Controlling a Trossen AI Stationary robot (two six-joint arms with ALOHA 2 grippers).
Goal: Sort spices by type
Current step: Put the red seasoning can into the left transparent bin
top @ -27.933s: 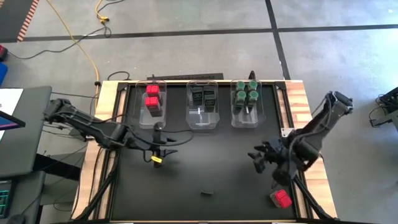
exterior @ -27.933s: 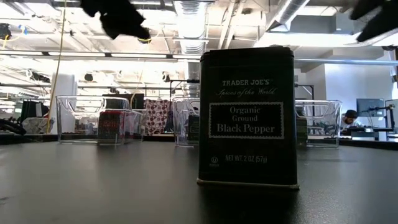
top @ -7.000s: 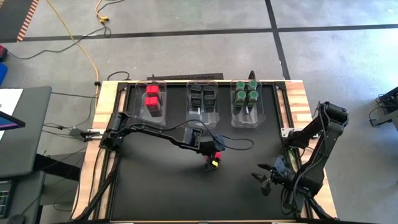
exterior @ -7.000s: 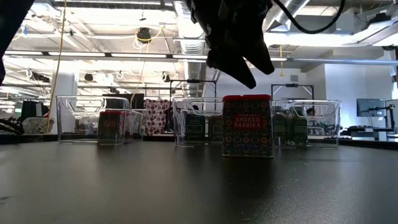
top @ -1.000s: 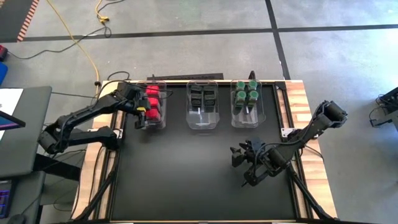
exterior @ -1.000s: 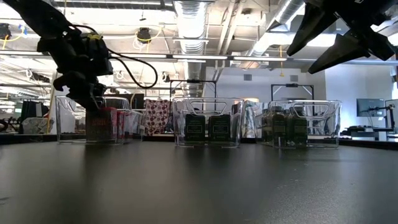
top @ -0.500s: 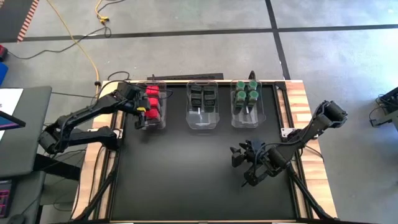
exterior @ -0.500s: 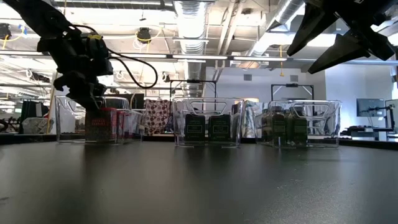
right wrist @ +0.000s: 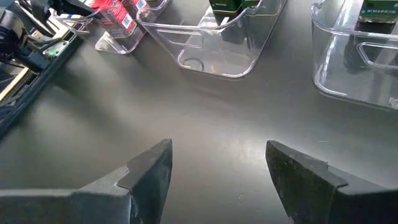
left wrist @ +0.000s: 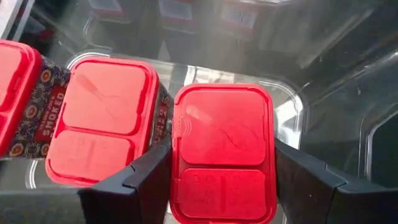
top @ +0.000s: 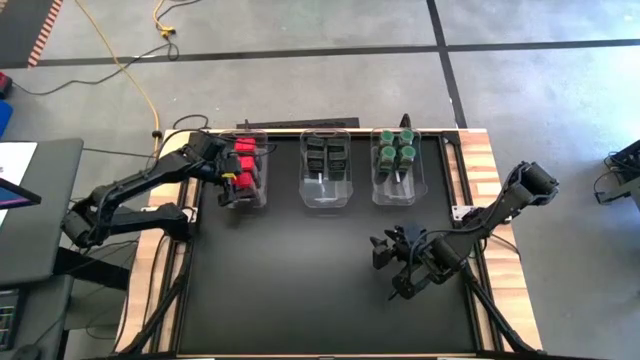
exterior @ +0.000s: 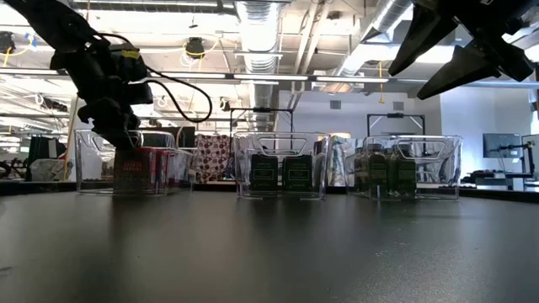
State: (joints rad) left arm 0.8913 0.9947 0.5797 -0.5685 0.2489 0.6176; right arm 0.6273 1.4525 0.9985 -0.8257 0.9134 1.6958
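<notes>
Paprika tin: directly between the left gripper fingers, upright in the left bin.
Grip: jaws flank it; contact unclear.
Right gripper: spread, empty, far off.

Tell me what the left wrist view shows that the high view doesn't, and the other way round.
Only the left wrist view: the left gripper fingers flanking one red-topped tin, with no visible gap on either side, and "SMOKED" on the neighbouring tin.

Only the high view: the black-tin bin, the green-jar bin, and the right gripper open over bare table.

Both: red-topped tins in the left bin.
</notes>
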